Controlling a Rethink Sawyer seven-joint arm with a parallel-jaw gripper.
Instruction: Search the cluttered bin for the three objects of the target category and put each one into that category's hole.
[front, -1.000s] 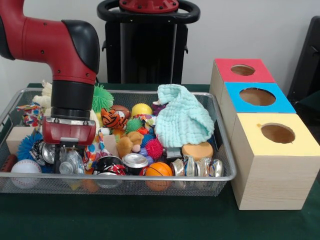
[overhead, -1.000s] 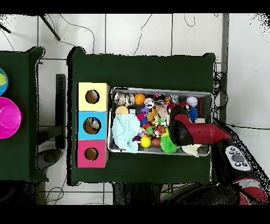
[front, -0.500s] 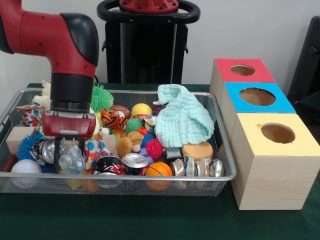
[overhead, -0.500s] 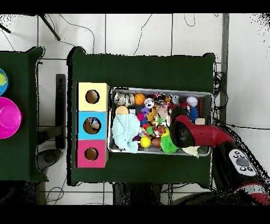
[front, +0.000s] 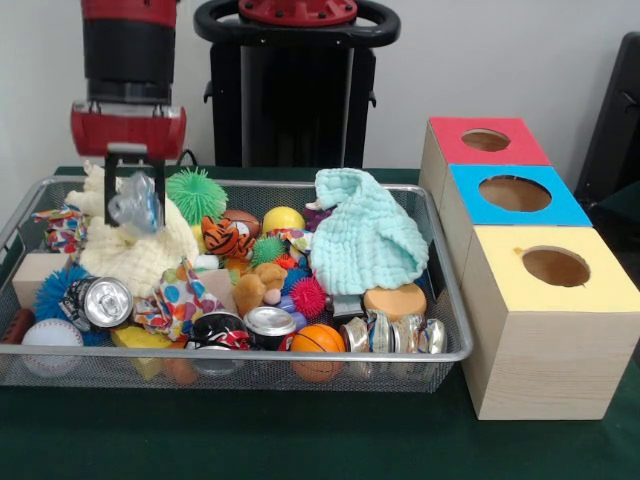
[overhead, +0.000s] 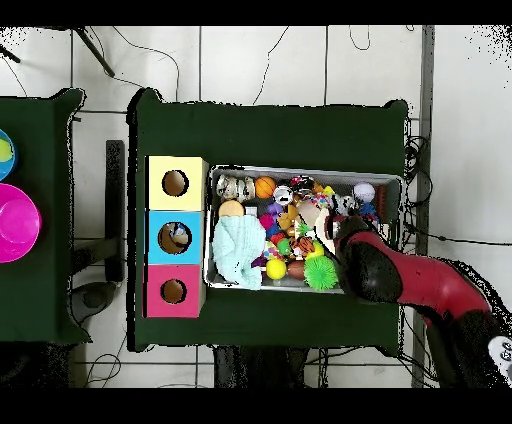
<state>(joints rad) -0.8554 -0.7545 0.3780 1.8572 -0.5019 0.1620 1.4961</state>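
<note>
One crushed clear bottle (front: 135, 205) pinched in claw (front: 135, 203), raised above bin (front: 440, 300). Risk: slick, deformable plastic slips out during carry to boxes (front: 540, 330).

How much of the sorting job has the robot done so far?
Nothing looks sorted for sure; I can't see inside the boxes. Right now the claw is shut on a crumpled clear plastic bottle, held above the bin. It must carry that to one of the holes, perhaps the yellow box. Cans like the silver can are in the bin, so plenty is left.
</note>
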